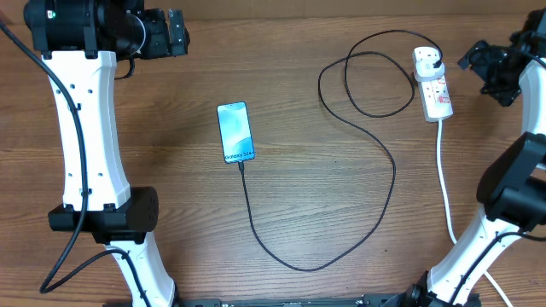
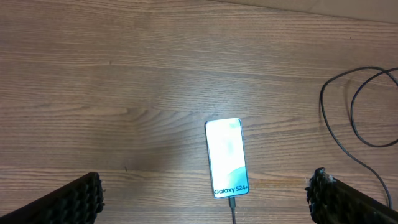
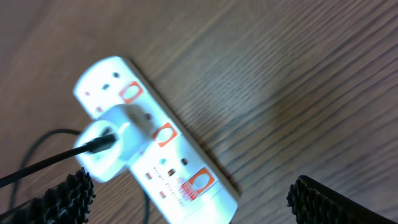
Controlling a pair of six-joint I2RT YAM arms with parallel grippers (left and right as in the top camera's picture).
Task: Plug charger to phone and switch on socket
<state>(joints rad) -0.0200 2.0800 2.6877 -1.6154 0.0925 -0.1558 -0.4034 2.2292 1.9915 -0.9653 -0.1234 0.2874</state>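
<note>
Overhead: thin black charger cable (image 1: pixel 394 175) joins slim blue-lit phone (image 1: pixel 235 131). Left claw (image 1: pixel 175 34), right claw (image 1: pixel 479 66) both apart; right hangs beside far-right-corner white power strip (image 1: pixel 435 89), likely to switch it.

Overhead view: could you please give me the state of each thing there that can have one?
Phone: screen lit, cable plugged into its bottom edge.
Cable: one end in the phone, the other in the adapter.
Adapter: seated in the power strip.
Power strip: switch positions cannot be told.
Left gripper: open, empty.
Right gripper: open, empty.
</note>
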